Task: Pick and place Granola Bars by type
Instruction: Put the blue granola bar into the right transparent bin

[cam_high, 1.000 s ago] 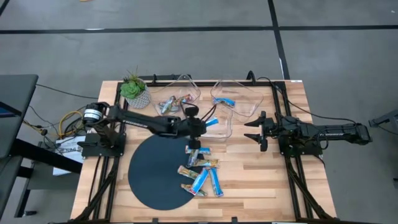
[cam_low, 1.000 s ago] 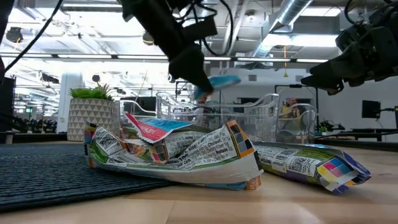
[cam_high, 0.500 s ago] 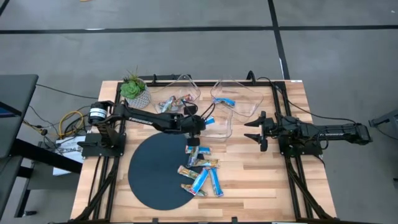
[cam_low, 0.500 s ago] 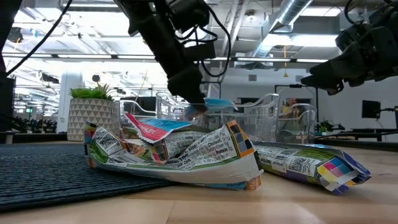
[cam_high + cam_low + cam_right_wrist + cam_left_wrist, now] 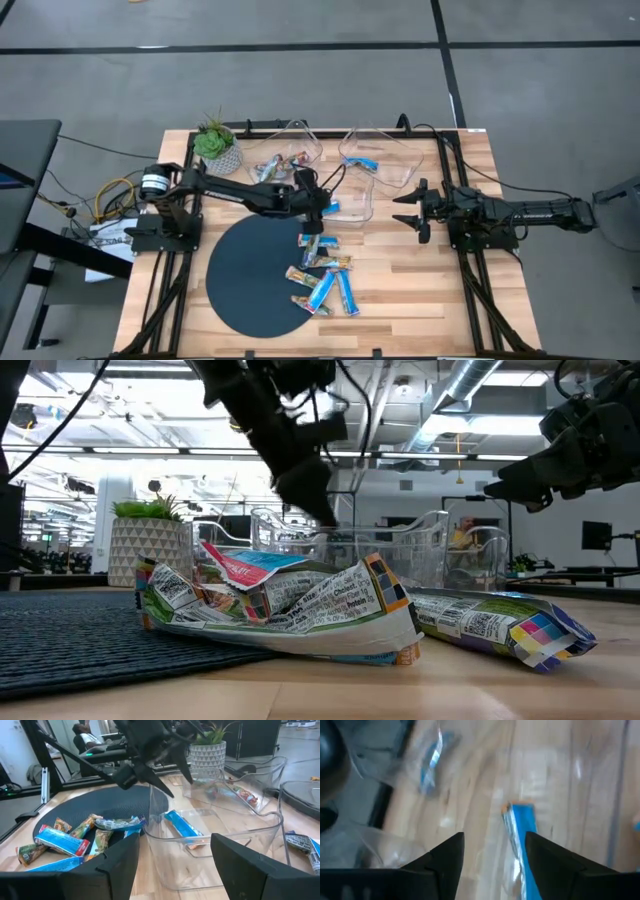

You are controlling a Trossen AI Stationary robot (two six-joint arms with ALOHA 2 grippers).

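My left gripper [image 5: 320, 204] hangs open over the near clear bin [image 5: 358, 208]. Just below it, a blue granola bar [image 5: 521, 836] lies flat on the bin's floor, apart from the fingers; the right wrist view shows the same bar [image 5: 182, 826] there. Several more granola bars [image 5: 325, 272], blue and orange-white, lie in a loose pile across the edge of the dark round mat [image 5: 245, 280]. My right gripper [image 5: 398, 208] waits open above the table's right part, pointing toward the bins.
Two more clear bins stand at the back: one [image 5: 290, 152] holds silver-red bars, the other [image 5: 385, 160] a blue one. A potted plant [image 5: 217, 147] stands at the far left corner. Bare wood lies near the front right.
My left gripper has carried a blue bar down into the near bin, then opened and let go. The bar, held up clear a second ago, now lies flat on the bin's floor.
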